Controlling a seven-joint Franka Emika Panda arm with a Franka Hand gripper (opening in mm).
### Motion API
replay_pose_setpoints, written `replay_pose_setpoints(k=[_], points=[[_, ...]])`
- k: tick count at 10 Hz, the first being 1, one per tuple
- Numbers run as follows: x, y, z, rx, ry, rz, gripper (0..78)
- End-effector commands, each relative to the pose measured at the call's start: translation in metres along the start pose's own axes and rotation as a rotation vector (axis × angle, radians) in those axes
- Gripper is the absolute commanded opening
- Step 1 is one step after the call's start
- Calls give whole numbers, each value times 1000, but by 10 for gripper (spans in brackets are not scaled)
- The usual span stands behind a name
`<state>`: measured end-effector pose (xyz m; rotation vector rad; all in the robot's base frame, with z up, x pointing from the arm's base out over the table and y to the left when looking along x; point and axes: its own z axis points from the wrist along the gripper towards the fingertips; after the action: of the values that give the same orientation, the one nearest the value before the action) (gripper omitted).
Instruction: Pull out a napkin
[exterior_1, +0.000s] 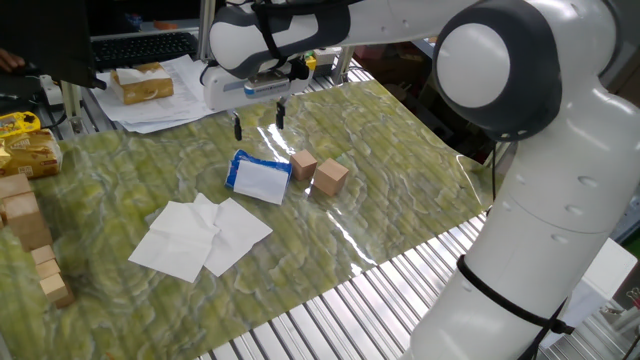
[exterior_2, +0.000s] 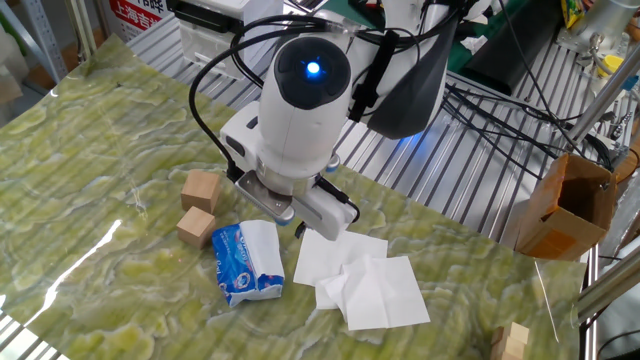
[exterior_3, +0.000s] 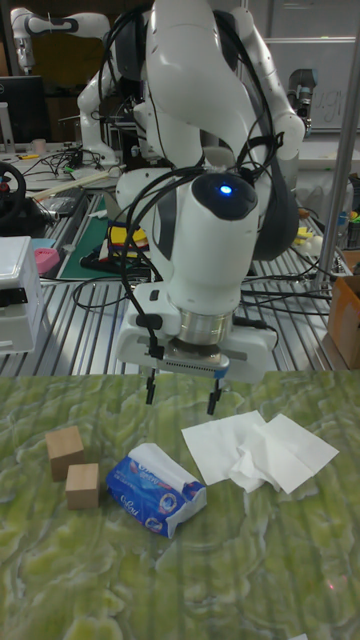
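The blue tissue packet (exterior_1: 258, 177) (exterior_2: 243, 262) (exterior_3: 155, 492) lies on the green mat, with a white napkin (exterior_3: 161, 462) showing at its opening. Loose white napkins (exterior_1: 200, 235) (exterior_2: 362, 282) (exterior_3: 262, 450) lie overlapped beside it. My gripper (exterior_1: 259, 121) (exterior_3: 181, 393) hangs open above the mat just behind the packet, with nothing between its fingers. In the other fixed view the wrist hides most of the gripper; only one fingertip (exterior_2: 300, 231) peeks out.
Two wooden blocks (exterior_1: 303, 165) (exterior_1: 331, 177) sit right beside the packet. More blocks (exterior_1: 28, 235) stand at the left edge, printed papers (exterior_1: 150, 100) at the back. A cardboard box (exterior_2: 565, 205) stands by the mat's edge.
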<state>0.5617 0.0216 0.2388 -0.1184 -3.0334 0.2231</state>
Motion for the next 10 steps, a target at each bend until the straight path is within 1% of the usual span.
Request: replay_pose_setpoints(k=[1,7,10], points=[[-3,3,72,-13,-44,-44,774],[-4,3,71,-13,-44,-45,774],[-9,4,72,-13,-43,-44,774]])
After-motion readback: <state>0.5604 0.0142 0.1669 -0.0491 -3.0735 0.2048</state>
